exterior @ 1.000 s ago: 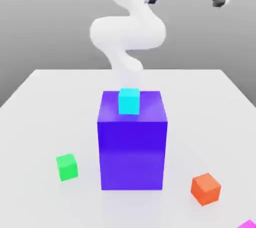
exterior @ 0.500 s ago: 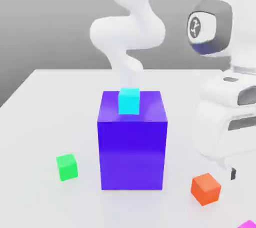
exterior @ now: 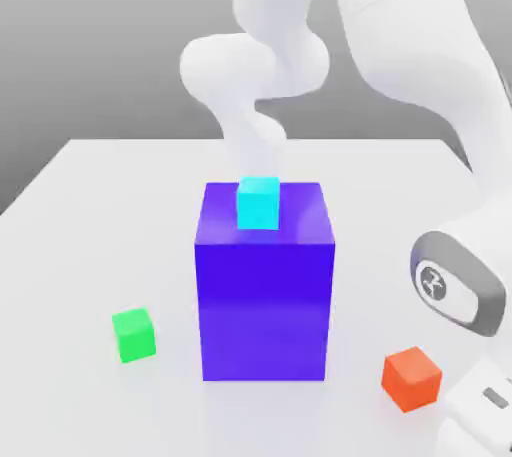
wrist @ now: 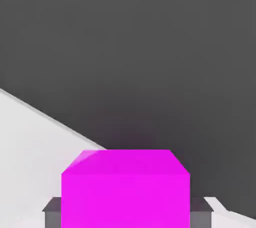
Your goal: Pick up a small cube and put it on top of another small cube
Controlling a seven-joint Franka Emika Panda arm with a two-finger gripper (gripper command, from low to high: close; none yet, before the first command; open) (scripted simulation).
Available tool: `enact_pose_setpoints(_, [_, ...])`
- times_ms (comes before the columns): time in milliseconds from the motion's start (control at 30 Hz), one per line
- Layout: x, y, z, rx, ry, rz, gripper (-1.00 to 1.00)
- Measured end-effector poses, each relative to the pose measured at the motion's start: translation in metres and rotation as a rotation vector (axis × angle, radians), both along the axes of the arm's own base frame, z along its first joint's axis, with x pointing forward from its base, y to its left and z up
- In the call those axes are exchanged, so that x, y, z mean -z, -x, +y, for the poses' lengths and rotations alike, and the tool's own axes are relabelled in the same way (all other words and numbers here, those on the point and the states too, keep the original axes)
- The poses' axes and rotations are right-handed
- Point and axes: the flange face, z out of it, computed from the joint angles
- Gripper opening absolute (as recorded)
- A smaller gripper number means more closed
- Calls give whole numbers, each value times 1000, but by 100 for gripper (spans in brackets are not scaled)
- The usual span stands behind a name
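The small magenta-pink cube (wrist: pixel 125 187) sits between the two grey fingers (wrist: pixel 52 212) of my gripper (wrist: pixel 126 213) in the hand view. The fingers press against its two sides with no gap showing, and the cube rests at the white table's edge. In the exterior view the arm (exterior: pixel 455 285) bends down to the lower right corner, with the hand below the picture's edge. The small green cube (exterior: pixel 133 335) lies on the table at the exterior view's left, far from the arm.
A big blue-violet block (exterior: pixel 264 280) stands mid-table with a cyan small cube (exterior: pixel 258 203) on top. An orange small cube (exterior: pixel 411 378) lies just beside the lowered arm. The white table (exterior: pixel 100 205) ends close to the magenta cube.
The arm has swung from high at the back down to the exterior view's lower right corner, covering the spot where the magenta cube showed. The other cubes have not moved.
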Motion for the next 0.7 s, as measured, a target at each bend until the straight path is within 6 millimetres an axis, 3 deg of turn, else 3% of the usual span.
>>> enact_pose_setpoints(67, [3, 0, 0, -1, 0, 1, -100])
enact_pose_setpoints(200, [-51, -1, 5, -15, -8, -10, -100])
enact_pose_setpoints(267, [-71, -5, -4, -53, -19, -31, -100])
enact_pose_setpoints(500, [-109, -12, -93, -166, -20, -83, -100])
enact_pose_setpoints(700, [-133, 0, -180, -249, -6, -117, -100])
